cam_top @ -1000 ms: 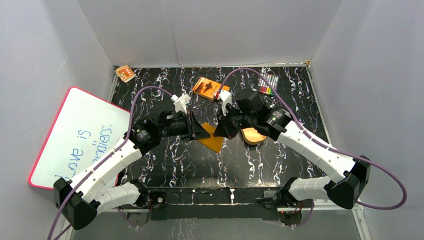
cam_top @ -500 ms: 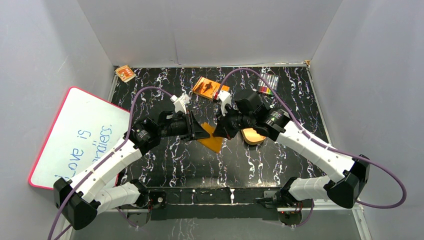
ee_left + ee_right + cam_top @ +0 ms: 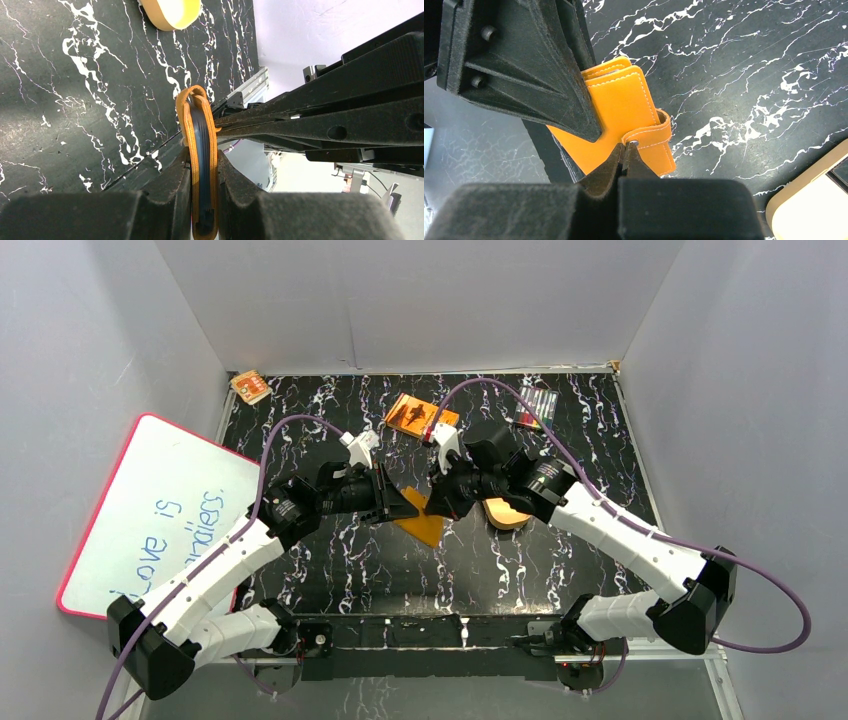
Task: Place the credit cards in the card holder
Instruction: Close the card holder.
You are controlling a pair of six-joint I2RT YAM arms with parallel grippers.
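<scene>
The card holder (image 3: pixel 427 525), an orange leather wallet, is held above the table at the centre. My left gripper (image 3: pixel 408 506) is shut on it. In the left wrist view the wallet (image 3: pixel 213 165) shows edge on between my left gripper's (image 3: pixel 202 200) pads, with dark blue-grey layers between its orange covers. My right gripper (image 3: pixel 441 507) faces it from the right. In the right wrist view my right gripper (image 3: pixel 626 148) is shut on the wallet's snap tab (image 3: pixel 651 137), and the wallet's orange face (image 3: pixel 621 107) is closed. No loose black credit card shows in any view.
A tan oval tray (image 3: pixel 505 513) lies just right of the grippers and shows in the right wrist view (image 3: pixel 809 200). An orange book (image 3: pixel 420 416) and a marker pack (image 3: pixel 535 406) lie at the back. A whiteboard (image 3: pixel 160 510) leans at the left.
My right gripper has shifted slightly left, and the wallet has moved a little with it. The left arm has hardly moved.
</scene>
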